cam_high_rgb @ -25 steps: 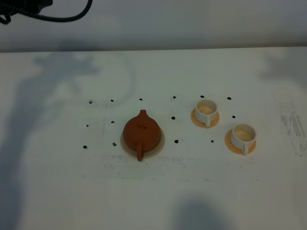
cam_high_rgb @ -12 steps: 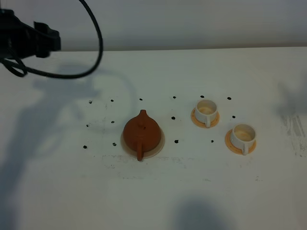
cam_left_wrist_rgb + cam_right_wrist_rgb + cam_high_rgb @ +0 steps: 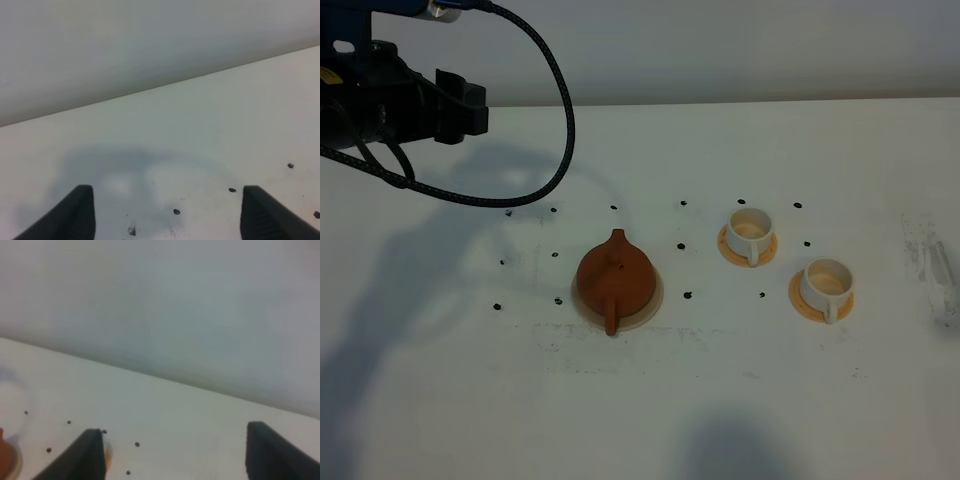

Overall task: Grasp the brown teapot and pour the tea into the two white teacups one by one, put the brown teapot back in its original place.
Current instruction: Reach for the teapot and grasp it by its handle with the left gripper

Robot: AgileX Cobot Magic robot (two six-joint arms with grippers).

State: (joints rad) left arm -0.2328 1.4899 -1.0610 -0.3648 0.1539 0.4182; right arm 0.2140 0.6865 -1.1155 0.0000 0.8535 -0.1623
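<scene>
The brown teapot sits on its cream coaster at the table's middle, handle toward the front. The two white teacups stand on orange saucers to its right; their insides look pale and no tea shows. My left gripper hangs at the far left, well apart from the teapot. In the left wrist view the left gripper is open and empty over bare table. My right gripper is open and empty; it is out of the exterior high view.
Small black dots mark the white table around the teapot and cups. A black cable loops down from the left arm. Grey scuff marks lie near the right edge. A grey wall runs along the back.
The left arm has come into view from the top left and moved right and down over the table's far left. The teapot and cups have not moved.
</scene>
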